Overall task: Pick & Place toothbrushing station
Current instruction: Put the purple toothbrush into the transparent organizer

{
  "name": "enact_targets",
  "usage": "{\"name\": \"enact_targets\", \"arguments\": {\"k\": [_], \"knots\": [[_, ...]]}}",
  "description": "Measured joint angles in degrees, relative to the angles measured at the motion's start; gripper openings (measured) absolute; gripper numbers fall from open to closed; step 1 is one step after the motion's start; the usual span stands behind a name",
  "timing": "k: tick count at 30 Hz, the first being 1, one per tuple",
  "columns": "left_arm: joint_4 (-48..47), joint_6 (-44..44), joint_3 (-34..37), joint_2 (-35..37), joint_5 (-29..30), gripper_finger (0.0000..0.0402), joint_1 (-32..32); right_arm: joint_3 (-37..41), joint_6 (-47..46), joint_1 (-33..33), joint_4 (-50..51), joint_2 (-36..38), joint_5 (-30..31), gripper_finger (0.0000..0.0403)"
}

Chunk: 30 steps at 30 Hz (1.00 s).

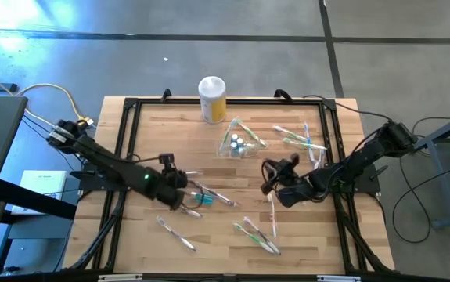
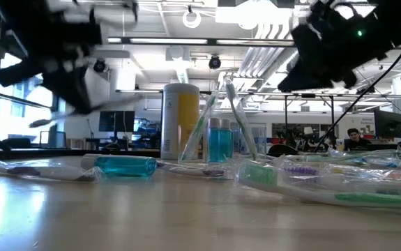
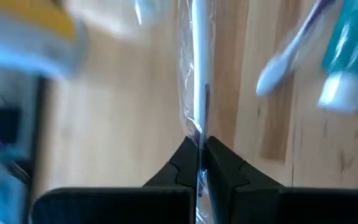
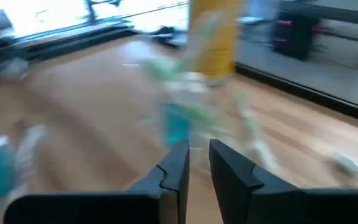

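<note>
Scattered toothbrushes (image 1: 256, 235) crowd the table (image 1: 209, 243); its near-left corner lies open.

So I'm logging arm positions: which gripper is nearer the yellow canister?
Left, narrowly. The left gripper sits toward the table's front and to the left of the yellow canister, shut on a wrapped toothbrush. The right gripper is farther off, front-right.

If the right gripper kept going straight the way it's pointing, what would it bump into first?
Probably the clear holder with toothbrushes in it, which sits straight ahead of the right gripper in its wrist view. The yellow canister stands behind it. Depth is hard to judge, so this is a guess.
</note>
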<state>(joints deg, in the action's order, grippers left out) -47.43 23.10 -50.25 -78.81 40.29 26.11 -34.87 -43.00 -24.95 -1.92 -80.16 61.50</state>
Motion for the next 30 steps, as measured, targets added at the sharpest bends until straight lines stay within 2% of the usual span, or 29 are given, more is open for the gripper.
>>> {"name": "enact_targets", "arguments": {"k": [3, 6, 9, 11, 16, 23, 26, 30], "knots": [[1.45, -4.48, -4.11, 0.0, 7.29, 0.0003, 4.34, 0.0, 12.46, -0.01, -11.04, 0.0, -12.16, 0.0047], [3.89, -9.89, -6.73, 0.04, 12.16, 0.0003, 7.81, 0.0, 20.99, -0.07, -18.9, 0.0, -23.4, 0.0044], [9.12, -18.41, -7.65, 0.09, 15.26, 0.0002, 11.04, 0.0, 25.27, -0.07, -23.77, 0.0, -30.03, 0.0043], [12.37, -26.28, -7.69, 0.07, 16.24, 0.0002, 13.16, 0.0, 26.38, -0.02, -26.3, 0.0, -31.74, 0.0043], [21.48, -48.1, -7.79, -2.3, 18.98, 0.0008, 16.6, 0.0, 26.77, 1.25, -31.34, 0.02, -31.63, 0.0043], [31.51, -83.1, -7.82, -9.6, 18.77, 0.0014, 17.06, -0.02, 25.92, 4.17, -39.23, 0.02, -32.11, 0.0043], [38.09, -96.2, -7.82, -12.65, 18.78, 0.0015, 16.22, -0.02, 23.9, 5.56, -38.16, 0.02, -35.86, 0.0043], [46.54, -107.31, -7.83, -15.01, 17.35, 0.0015, 15.56, -0.01, 23.66, 7.85, -38.41, -0.28, -44.49, 0.0043]]}}
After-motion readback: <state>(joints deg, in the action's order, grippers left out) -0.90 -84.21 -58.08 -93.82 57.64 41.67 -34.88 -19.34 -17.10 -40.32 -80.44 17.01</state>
